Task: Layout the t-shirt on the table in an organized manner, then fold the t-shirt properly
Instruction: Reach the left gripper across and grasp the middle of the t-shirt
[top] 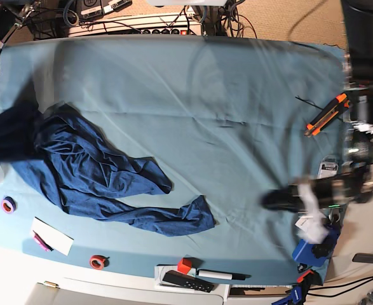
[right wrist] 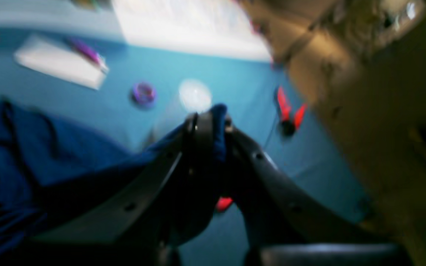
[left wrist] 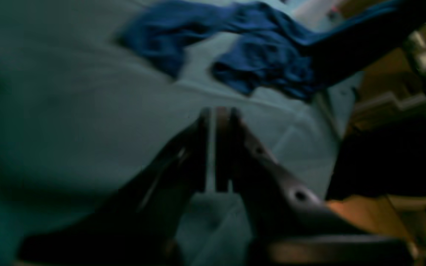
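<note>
Working left to right across the base view, I find the right gripper [right wrist: 212,123] at the left edge of the worktop [top: 192,82], pinching a portion of the t-shirt [top: 88,168]. This grip raises one part of the fabric, presumably to draw out the bunching. The remainder lies crumpled on the left half, one strip reaching toward the bottom edge near the marker [top: 221,275]. Toward the right edge, the left gripper [left wrist: 219,112] is slightly spread, with nothing between its fingers. I judge it is kept free to take a second hold. The task is at the layout stage; no fold is formed. Next, secure a loose edge before pulling; single-point tension could drag the bundle.
</note>
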### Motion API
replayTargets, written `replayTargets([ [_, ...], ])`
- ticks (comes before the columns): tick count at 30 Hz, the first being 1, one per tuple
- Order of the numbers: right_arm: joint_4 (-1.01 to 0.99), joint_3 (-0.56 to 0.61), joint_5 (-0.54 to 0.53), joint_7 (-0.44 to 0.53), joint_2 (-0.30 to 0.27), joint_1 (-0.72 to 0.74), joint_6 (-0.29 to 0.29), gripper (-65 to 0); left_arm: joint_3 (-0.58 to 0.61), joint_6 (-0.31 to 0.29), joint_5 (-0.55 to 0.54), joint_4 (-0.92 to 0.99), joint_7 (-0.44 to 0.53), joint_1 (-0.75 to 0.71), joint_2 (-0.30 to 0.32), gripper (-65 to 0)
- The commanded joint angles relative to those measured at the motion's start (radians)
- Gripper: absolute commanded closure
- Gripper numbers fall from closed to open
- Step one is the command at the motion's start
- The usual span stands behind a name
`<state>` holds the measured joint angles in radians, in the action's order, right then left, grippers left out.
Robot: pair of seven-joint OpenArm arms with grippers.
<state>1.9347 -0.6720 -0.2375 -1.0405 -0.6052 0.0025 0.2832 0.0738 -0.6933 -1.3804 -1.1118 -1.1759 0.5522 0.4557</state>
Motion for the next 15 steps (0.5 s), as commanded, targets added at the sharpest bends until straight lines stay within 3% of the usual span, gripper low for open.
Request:
replayTargets([
  [1,-0.01,-0.006,-0.001,0.038,-0.021,0.014,-0.008,0.0,0.021,-0.005,-0.006,-0.016,0.016,0.046,-0.026,-11.8],
  [5,-0.075,-0.006,-0.001,0.062,-0.018,0.014,-0.008,0.0,0.166,-0.005,0.119,-0.016,0.016,0.091,-0.174,-20.0],
  [11,-0.095,-0.006,0.0,0.039,-0.018,0.008,-0.01,0.0,0.371,-0.005,0.224,-0.016,0.021,0.119,-0.382,-20.5],
  [15,-0.118,-0.006,0.0,0.045,-0.018,0.008,-0.01,0.0,0.446,-0.005,0.37,-0.016,0.103,0.119,-0.507,-20.5],
])
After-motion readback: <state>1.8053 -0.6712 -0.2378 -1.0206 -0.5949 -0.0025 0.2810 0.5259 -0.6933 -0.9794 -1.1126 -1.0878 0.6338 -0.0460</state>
